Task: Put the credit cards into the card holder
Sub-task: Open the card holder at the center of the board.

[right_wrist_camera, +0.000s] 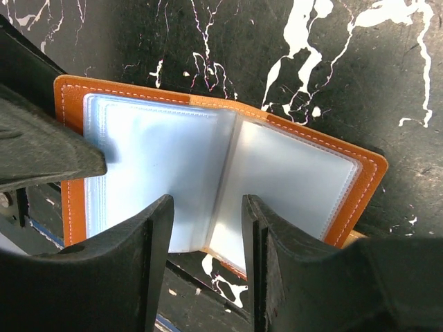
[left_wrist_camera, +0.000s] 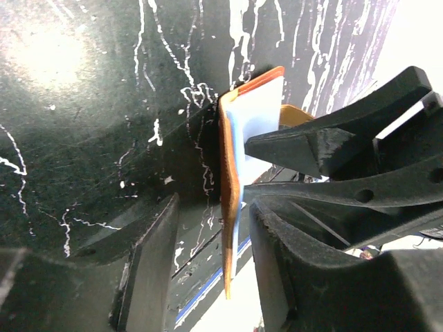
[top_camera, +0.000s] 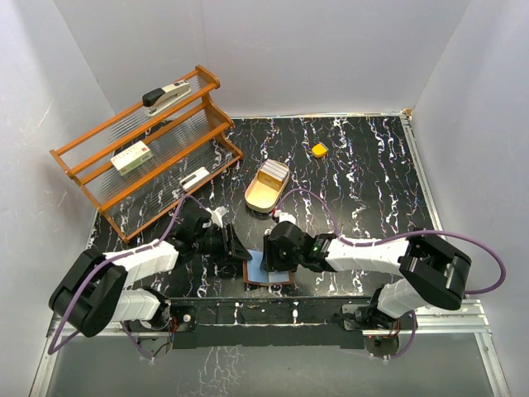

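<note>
Here, on the far left of the tabletop [top_camera: 364, 182], a wooden rack [top_camera: 145, 145] stands. Nearer the arms, the left end effector [left_wrist_camera: 211, 207] has its jaws apart, straddling one edge of the card holder [right_wrist_camera: 228, 159] without pinching it. The holder lies spread open at the near edge of the tabletop, clear sleeves facing up. The right end effector [right_wrist_camera: 208, 207] hangs over its central fold, jaws parted with nothing clamped. Farther back sit a wooden tray [top_camera: 266, 188] and, to its right, a small yellow block [top_camera: 319, 150].
</note>
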`<state>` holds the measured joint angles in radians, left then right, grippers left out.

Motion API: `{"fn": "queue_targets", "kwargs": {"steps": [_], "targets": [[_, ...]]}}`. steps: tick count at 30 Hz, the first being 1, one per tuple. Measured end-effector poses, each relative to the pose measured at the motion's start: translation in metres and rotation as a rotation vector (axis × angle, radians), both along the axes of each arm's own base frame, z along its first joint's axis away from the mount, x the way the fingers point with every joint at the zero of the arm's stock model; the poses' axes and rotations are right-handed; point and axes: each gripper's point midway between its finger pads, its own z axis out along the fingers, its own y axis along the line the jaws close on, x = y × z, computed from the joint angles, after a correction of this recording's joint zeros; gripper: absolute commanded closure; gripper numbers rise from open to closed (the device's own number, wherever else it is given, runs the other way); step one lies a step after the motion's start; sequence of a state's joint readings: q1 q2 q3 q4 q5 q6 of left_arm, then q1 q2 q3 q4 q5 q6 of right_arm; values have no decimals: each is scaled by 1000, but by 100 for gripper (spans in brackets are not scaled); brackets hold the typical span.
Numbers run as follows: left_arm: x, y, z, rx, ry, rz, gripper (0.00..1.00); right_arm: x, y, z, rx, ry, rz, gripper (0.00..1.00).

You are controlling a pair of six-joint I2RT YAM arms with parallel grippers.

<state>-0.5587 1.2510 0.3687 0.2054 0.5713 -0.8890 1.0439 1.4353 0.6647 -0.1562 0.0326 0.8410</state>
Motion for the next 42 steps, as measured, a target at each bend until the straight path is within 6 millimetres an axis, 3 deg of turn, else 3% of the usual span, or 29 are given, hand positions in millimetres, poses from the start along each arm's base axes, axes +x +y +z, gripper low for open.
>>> {"fn": "queue_targets", "kwargs": {"steps": [9,21,28,35,42], "targets": [[1,3,-9,37,5,0,100,1,-1,-2,-5,-10,-6,61],[4,3,-6,47,-25,-19,100,1,-9,5,-23,-65,52,53],[5,-1,0,17,-33,-21,100,12,3,50,34,-171,100,49],[6,-1,2,10,-51,-28,100,45,17,93,22,-327,118,46],[3,1,0,12,-55,-32,100,119,1,113,-93,-445,49,44]]}}
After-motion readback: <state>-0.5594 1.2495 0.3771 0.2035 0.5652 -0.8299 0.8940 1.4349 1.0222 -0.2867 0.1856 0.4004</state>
